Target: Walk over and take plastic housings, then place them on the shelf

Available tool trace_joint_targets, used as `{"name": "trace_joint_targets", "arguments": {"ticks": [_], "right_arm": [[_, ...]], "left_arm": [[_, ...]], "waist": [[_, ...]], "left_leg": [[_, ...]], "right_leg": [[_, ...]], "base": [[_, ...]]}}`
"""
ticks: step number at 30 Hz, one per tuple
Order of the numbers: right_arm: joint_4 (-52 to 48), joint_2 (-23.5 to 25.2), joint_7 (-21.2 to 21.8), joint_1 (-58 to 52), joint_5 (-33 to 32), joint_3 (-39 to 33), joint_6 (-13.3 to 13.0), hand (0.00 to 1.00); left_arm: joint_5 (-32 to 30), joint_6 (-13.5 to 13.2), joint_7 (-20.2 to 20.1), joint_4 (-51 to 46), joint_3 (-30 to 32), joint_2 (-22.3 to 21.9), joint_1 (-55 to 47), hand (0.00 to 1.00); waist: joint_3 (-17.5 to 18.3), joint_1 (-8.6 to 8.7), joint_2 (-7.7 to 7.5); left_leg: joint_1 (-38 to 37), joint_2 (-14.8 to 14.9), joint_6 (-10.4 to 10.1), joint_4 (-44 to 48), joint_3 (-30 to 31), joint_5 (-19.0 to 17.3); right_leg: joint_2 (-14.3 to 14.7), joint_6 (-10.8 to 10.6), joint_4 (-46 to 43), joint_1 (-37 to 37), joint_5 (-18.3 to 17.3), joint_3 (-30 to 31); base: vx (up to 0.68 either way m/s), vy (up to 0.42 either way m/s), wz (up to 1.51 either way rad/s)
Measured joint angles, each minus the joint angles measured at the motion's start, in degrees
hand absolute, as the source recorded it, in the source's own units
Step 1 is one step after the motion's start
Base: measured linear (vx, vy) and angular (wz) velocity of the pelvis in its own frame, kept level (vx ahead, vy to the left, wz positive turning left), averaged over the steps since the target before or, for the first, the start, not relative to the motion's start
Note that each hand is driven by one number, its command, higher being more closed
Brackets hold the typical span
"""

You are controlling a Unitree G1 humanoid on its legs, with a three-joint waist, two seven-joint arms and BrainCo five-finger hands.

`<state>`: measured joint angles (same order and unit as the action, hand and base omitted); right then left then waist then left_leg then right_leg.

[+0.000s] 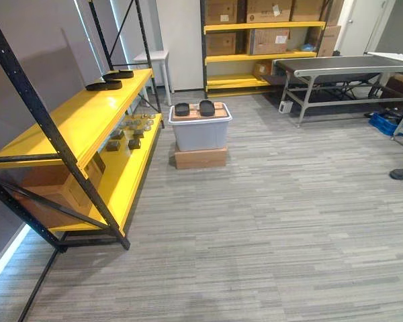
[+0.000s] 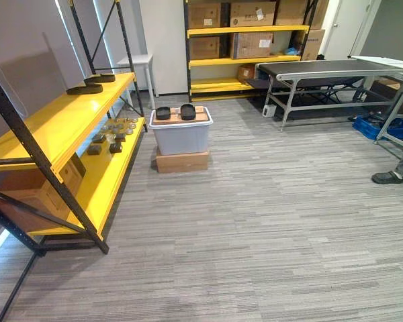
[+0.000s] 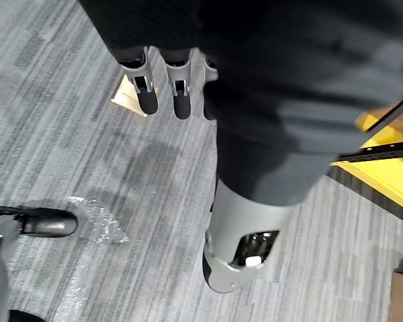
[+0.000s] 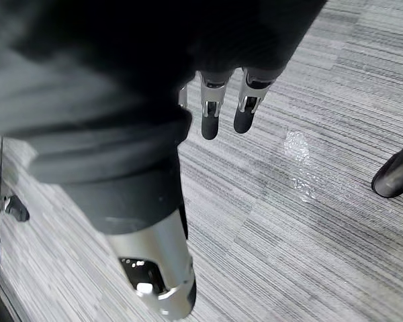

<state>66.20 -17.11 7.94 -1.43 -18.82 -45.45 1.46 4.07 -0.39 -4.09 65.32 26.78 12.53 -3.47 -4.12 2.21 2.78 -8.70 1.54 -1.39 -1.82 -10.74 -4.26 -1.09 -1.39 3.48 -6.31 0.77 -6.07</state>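
Shelf boards (image 1: 80,117): glossy yellow, smooth | shelf frame (image 1: 117,231): matt black metal | bin (image 1: 200,134): matt grey plastic | plastic housings (image 1: 207,107): matt black | floor (image 1: 269,228): grey ribbed carpet

I see open carpet (image 1: 269,221) toward twelve o'clock, up to the bin (image 1: 200,134). The shelf (image 1: 74,121) walls off ten o'clock; a table (image 1: 336,64) blocks two.

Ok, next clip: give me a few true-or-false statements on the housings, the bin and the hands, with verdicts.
1. Two black housings lie on top of the grey bin. True.
2. The bin stands directly on the floor. False: it sits on a brown box.
3. The left hand holds a housing. False: its fingers hang straight, holding nothing.
4. The right hand is empty. True.
5. The yellow shelf has a bare top board. False: two dark flat parts lie at its far end.
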Motion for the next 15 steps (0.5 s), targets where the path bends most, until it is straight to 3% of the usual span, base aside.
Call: {"name": "trace_joint_targets", "arguments": {"ticks": [15], "right_arm": [[2.39,4.06,-1.17,-0.38,0.08,0.35,-0.16,0.0]], "left_arm": [[-0.1,-0.76,1.5,-0.06,-0.15,-2.66,-1.31,0.0]], "waist": [[-0.34,0.23,-0.51]], "left_leg": [[-0.6,0.07,-0.02,-0.9,1.36,0.24]], "right_leg": [[-0.01,-0.1,0.03,-0.82,-0.46,-2.27]], "base": [[-0.01,-0.021,0.05]]}}
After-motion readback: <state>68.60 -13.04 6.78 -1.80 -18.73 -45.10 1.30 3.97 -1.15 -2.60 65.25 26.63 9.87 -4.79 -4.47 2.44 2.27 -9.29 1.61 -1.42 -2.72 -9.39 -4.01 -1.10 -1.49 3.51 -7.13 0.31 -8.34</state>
